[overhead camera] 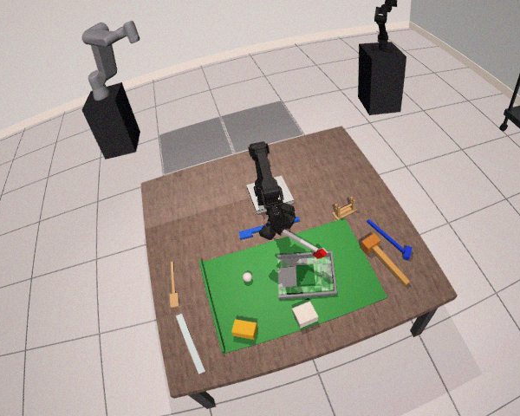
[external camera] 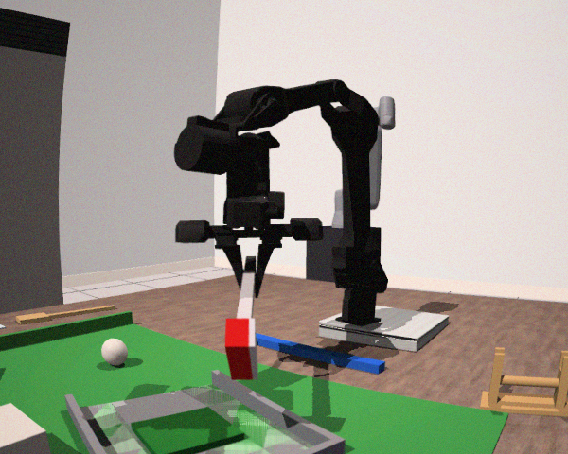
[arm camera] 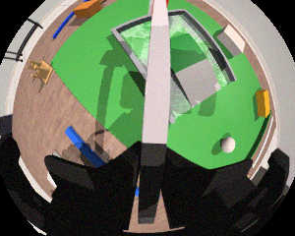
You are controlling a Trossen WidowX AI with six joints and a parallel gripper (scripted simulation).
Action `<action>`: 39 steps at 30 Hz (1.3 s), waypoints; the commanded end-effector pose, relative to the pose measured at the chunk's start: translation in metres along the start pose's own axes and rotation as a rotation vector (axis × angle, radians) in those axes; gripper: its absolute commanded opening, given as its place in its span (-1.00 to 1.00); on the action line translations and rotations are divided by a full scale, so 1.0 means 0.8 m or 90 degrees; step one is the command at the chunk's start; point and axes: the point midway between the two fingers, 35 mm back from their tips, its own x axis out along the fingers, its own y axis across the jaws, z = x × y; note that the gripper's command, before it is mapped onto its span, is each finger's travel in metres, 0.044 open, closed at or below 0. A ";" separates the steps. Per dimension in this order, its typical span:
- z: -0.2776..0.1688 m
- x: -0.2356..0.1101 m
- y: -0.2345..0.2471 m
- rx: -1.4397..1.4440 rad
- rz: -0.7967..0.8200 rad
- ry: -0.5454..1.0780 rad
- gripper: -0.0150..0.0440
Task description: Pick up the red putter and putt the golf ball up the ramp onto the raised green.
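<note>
Nearest in the exterior view, the raised green [external camera: 186,429] sits inside a grey frame with its ramp [overhead camera: 289,277], on the green mat [external camera: 397,420]. The golf ball [external camera: 114,352] rests on the mat, well apart from the frame, on the ramp side. The red putter [external camera: 241,346] hangs in the air, its red head above the frame's far rail and its grey shaft slanting up to the fingers [external camera: 234,264], which are clamped on the shaft's upper end. Beyond, a blue stick [external camera: 323,354] lies on the worktop [external camera: 446,341] at the mat's edge, before the arm's base plate [external camera: 421,332]. A small wooden rack [external camera: 528,386] stands to the side.
</note>
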 end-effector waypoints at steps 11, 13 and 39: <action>-0.079 -0.018 -0.070 0.226 -0.031 0.025 -0.49; -0.092 -0.020 -0.077 0.257 -0.034 0.029 -0.49; -0.244 -0.047 -0.124 0.603 -0.063 0.072 -0.49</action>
